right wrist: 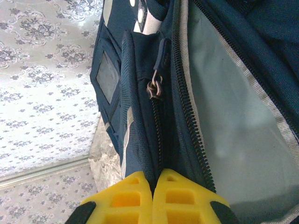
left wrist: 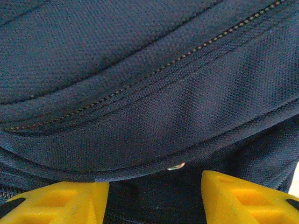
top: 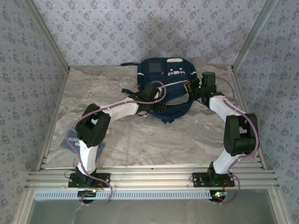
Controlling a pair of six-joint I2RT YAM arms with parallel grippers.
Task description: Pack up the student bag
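Student bag (top: 166, 91) is lying right ahead of my fingers. My right gripper (right wrist: 153, 179) is closed tight, seemingly pinching its zip edge. My left gripper (left wrist: 155, 183) is half-spread against fabric; whether it grips, I cannot tell. I'm opening it, I reckon; next, widening that mouth.

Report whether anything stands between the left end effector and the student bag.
Nothing visible does. In the left wrist view the left end effector faces the student bag directly. Its yellow fingers are spread, with only the bag's own navy fabric ahead of them.
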